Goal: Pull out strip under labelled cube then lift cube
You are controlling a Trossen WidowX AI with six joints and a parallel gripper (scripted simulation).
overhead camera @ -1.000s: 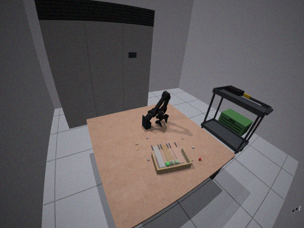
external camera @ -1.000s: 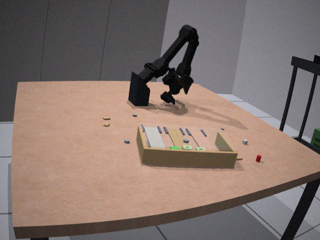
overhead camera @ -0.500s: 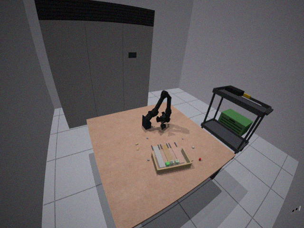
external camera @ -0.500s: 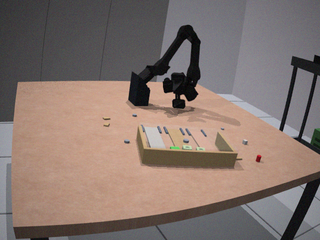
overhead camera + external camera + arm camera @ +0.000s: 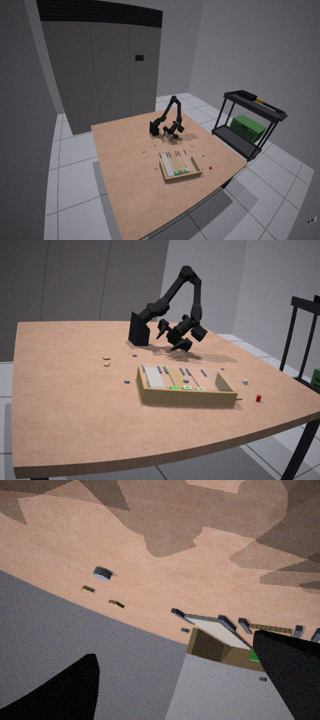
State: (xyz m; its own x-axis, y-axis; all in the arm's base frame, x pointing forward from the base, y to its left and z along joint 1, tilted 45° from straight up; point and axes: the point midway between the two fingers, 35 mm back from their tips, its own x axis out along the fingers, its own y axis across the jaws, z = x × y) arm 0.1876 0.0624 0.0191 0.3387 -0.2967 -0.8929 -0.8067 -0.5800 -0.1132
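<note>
Here, one gripper [image 5: 171,340] open, three green cubes [image 5: 187,387], one tray [image 5: 188,397].

gripper [image 5: 171,339]: jaws wide, nothing between them, hanging just above the table [image 5: 64,405] near the arm base [image 5: 138,331], well apart from the tray [image 5: 188,397]
approach path: bare board between gripper and tray's open far side at 6 o'clock
tray walls: block front, left and right sides
strip handles [image 5: 185,371]: row along the open side
loose bits: grey disc [image 5: 134,355] at 8 o'clock, red cylinder [image 5: 258,398] at 4 o'clock
</note>
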